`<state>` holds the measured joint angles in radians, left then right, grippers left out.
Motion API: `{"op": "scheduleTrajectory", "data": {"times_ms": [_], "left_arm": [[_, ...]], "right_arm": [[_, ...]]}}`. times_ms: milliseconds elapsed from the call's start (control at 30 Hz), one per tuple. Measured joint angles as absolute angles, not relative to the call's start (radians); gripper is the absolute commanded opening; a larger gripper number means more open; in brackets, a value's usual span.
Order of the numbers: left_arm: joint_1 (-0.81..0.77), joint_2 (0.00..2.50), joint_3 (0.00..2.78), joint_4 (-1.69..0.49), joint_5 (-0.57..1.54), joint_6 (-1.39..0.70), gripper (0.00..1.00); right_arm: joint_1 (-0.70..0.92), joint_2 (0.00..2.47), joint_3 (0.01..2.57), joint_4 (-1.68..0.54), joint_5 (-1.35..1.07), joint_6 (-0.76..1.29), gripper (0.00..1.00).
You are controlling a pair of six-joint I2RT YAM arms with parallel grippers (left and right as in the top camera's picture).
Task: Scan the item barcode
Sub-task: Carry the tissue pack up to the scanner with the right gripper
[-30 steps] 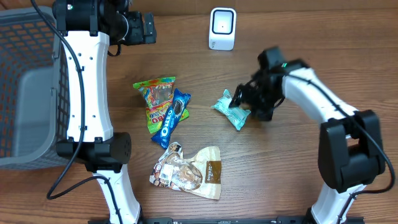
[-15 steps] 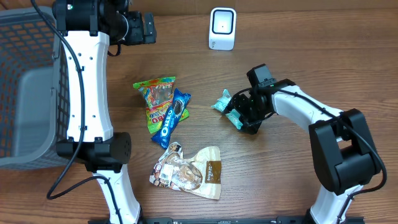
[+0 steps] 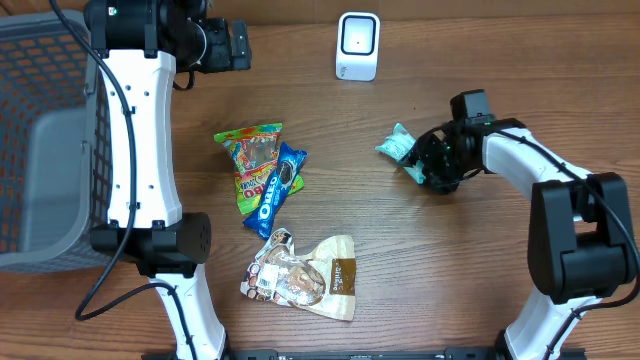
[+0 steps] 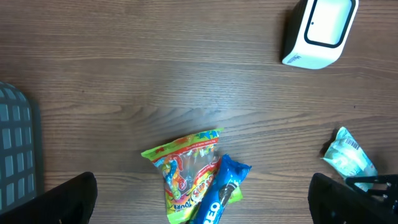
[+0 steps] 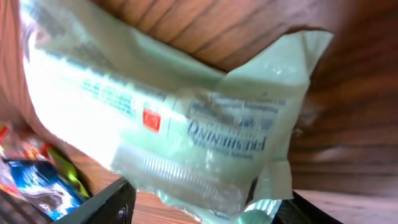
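The item is a mint-green packet [image 3: 398, 146], seen at the right edge of the left wrist view [image 4: 349, 158] and filling the right wrist view [image 5: 174, 124] with its printed side facing the camera. My right gripper [image 3: 428, 166] is shut on the packet's near end, a dark finger on each side [image 5: 205, 208]. The packet hangs tilted just above the wood, right of centre. The white scanner [image 3: 358, 45] stands at the back middle [image 4: 320, 31], apart from the packet. My left gripper [image 3: 236, 44] hovers open at the back left, nothing between its fingers [image 4: 205, 202].
A gummy-candy bag [image 3: 255, 160] and a blue Oreo pack [image 3: 280, 188] lie overlapping left of centre. A cookie bag [image 3: 300, 275] lies near the front. A grey wire basket [image 3: 40, 140] stands at the far left.
My right gripper has closed on the mint-green packet and carried it right and toward the back, away from the table's centre. The left arm has stayed still.
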<state>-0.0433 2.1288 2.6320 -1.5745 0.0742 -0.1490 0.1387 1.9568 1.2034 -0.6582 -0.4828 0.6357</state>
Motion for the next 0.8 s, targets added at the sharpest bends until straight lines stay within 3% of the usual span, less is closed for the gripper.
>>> {"op": "scheduleTrajectory", "data": {"times_ms": [167,633,800], "left_arm": [[-0.043,2.129,2.632,-1.575,0.074,-0.151,1.00],[-0.043,2.129,2.632,-1.575,0.074,-0.151,1.00],[-0.043,2.129,2.632,-1.575,0.074,-0.151,1.00]], "right_arm": [[0.138,1.957,1.225,-0.720,-0.455,0.522,0.66],[0.091,1.957,1.270,-0.718,-0.131,0.526,0.65],[0.091,1.957,1.300,-0.718,-0.118,0.489,0.68]]}}
